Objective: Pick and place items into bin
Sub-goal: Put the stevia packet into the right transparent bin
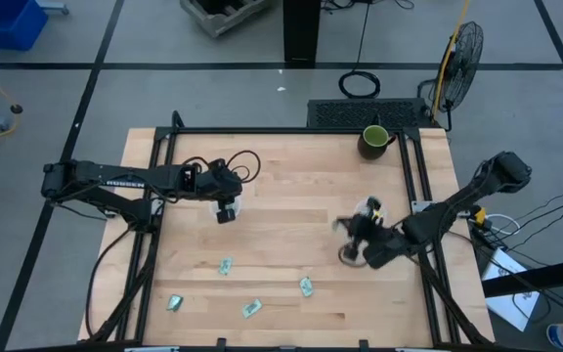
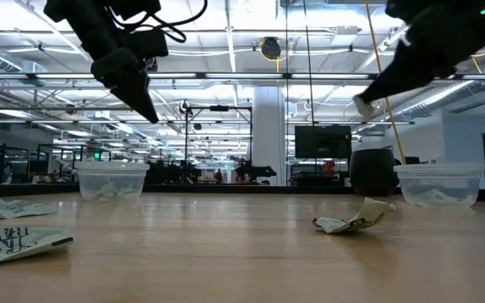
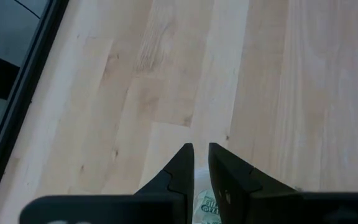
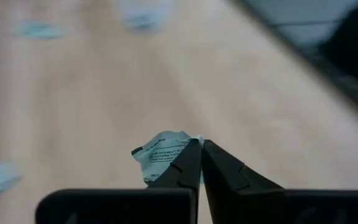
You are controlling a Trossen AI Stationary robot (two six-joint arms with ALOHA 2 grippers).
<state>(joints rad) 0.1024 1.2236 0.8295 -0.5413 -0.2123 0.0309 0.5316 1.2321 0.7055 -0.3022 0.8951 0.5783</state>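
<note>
A wooden table is seen from above, framed by dark rails. The left arm is stretched across the left part of the table, and its gripper is held over a clear bin; the jaws are nearly closed, with only a narrow gap, and a packet is seen behind the fingers. The right arm reaches in from the right side. Its gripper is raised above the table, just beside a second bin, and is clenched on a crumpled packet. A dark mug stands at the far edge. Four more packets lie scattered along the near side, well apart from both bins.
</note>
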